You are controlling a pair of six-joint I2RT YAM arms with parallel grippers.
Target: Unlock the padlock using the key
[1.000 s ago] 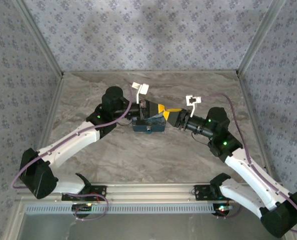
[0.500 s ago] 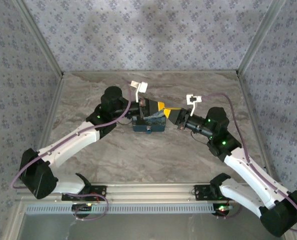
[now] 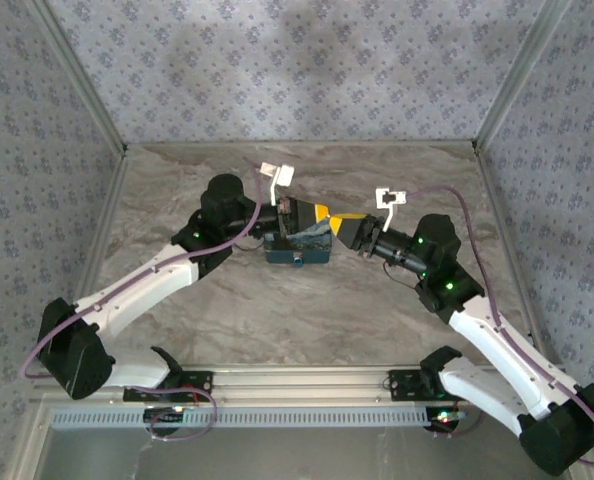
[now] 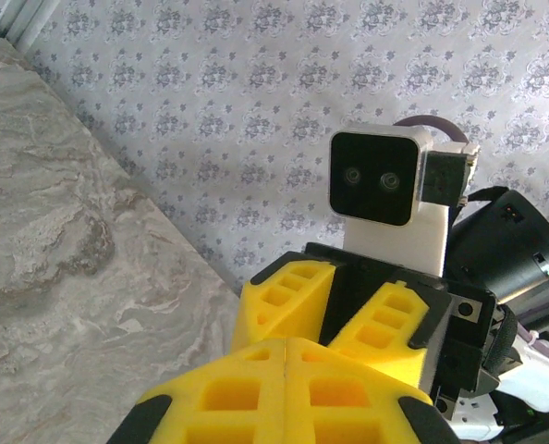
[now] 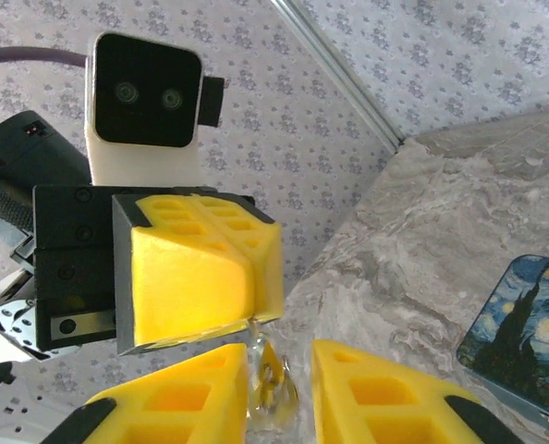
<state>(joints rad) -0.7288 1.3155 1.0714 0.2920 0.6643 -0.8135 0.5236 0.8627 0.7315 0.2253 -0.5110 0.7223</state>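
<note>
My left gripper (image 3: 318, 214) hovers over the back of the blue-and-yellow night-sky box (image 3: 299, 249), its yellow fingers (image 4: 256, 393) pressed shut. In the right wrist view a shiny metal key (image 5: 276, 384) hangs from the left gripper's (image 5: 254, 319) closed tip. My right gripper (image 5: 279, 351) faces it tip to tip, jaws apart, with the key in the gap beside one finger (image 5: 187, 398). The right gripper (image 3: 343, 224) shows beside the left one from above. The padlock (image 3: 297, 260) is a tiny dark teal piece with a pale spot at the box's front.
The box (image 5: 524, 324) lies on the grey marble-look table (image 3: 277, 310). Patterned walls (image 3: 297, 70) with metal corner posts close in the back and both sides. Both arms reach in from the near rail (image 3: 307, 385).
The right gripper has hardly moved. The left gripper and the box have hardly moved.
</note>
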